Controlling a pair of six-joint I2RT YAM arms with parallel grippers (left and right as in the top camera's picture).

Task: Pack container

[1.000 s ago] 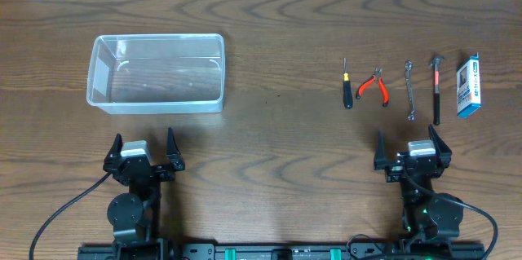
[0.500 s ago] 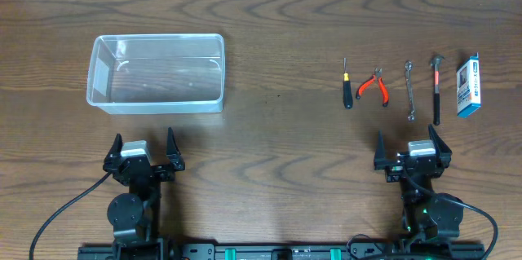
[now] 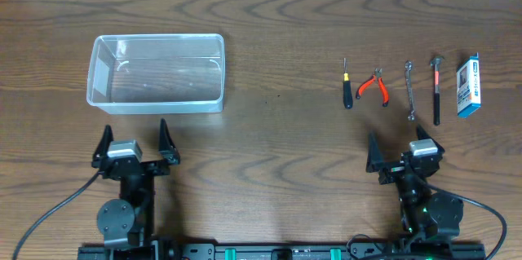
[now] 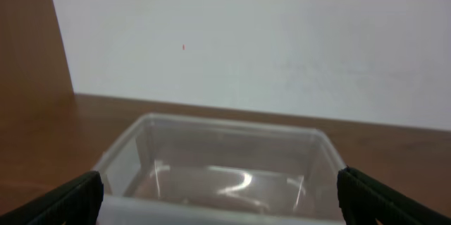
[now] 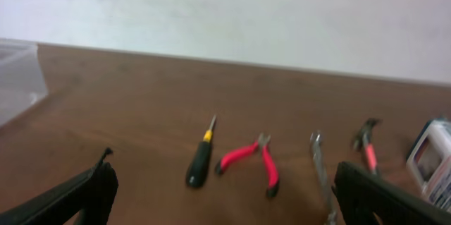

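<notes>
The see-through container sits on the brown counter in the upper left of the overhead view. It is a long box with round corners and a thick rim. Nothing is in it.

The left claw is in the lower left, just below the container and not touching it. Its two fingers stand wide apart and hold nothing. In the left wrist view the claw points at the container, which fills the middle and bottom of the picture, with a white wall behind it.

The right claw is in the lower right of the overhead view. It is wide too, holds nothing, and is turned a little to one side.

Five small things lie in a row in the upper right, above the right claw. From left to right they are a screwdriver with a black handle, red pliers, a silver wrench, a small hammer and a blue and white box. None of them touch each other. They are well apart from the container.

The right wrist view is a bit blurry. It shows the claw at the bottom and the same row ahead of it. A corner of the container shows at the left edge.
</notes>
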